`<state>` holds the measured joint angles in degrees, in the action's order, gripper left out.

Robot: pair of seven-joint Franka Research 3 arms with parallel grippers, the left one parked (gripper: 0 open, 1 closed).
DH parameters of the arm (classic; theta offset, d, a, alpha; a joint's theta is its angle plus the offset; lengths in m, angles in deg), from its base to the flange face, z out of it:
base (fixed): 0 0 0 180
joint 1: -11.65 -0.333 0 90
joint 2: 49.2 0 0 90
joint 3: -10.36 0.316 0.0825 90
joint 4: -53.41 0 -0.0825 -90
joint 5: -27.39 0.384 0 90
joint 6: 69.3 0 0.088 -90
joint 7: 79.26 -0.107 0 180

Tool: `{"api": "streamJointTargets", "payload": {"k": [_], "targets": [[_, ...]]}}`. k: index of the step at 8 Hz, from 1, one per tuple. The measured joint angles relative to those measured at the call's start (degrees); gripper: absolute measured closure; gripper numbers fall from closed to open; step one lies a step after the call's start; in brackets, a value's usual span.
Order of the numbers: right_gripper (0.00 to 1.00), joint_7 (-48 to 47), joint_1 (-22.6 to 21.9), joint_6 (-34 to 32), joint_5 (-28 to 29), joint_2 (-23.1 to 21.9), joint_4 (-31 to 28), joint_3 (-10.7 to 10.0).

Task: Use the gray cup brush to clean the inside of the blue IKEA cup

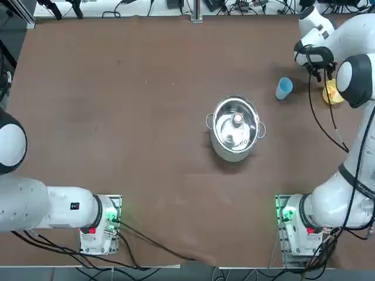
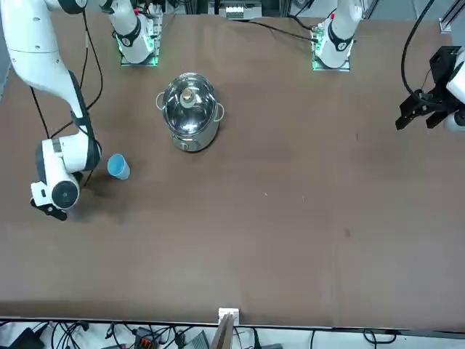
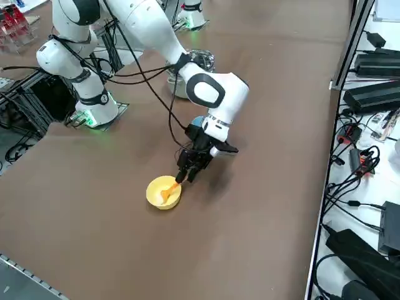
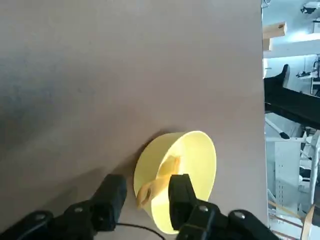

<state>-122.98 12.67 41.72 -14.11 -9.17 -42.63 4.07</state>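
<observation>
Orange-tan and thin, the gray cup brush [image 4: 156,186] lies inside the yellow bowl [image 4: 197,165], one end leaning at the rim. It looks light, stiff and slippery; grip the raised end. The right end effector [image 4: 145,200] hovers spread around it. The blue IKEA cup [image 1: 283,88] stands nearby on the surface.

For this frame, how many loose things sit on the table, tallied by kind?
Light-blue plastic cups: 1
Yellow bowls: 1
Orange-tan brush sticks, lying in the bowl: 1
Steel pots with handles: 1
Total: 4
The right hand hovers at the bowl's rim, fingers open.
</observation>
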Motion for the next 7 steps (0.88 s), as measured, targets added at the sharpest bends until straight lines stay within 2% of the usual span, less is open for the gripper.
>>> {"api": "streamJointTargets", "payload": {"k": [1,3,4,5,6,7], "targets": [[0.50,-0.15,-0.01,-0.34,-0.02,0.01,0.00,0.00],[0.63,-0.25,-0.02,-1.53,-0.60,0.03,0.00,0.00],[0.76,-0.30,-0.03,-1.72,-0.65,0.03,0.00,0.00],[0.79,-0.30,-0.07,-2.02,-0.68,0.03,0.00,0.00],[0.93,-0.32,-0.14,-3.01,-1.03,0.03,0.11,0.00],[0.96,-0.32,-0.25,-4.12,-1.18,0.03,0.47,0.00]]}}
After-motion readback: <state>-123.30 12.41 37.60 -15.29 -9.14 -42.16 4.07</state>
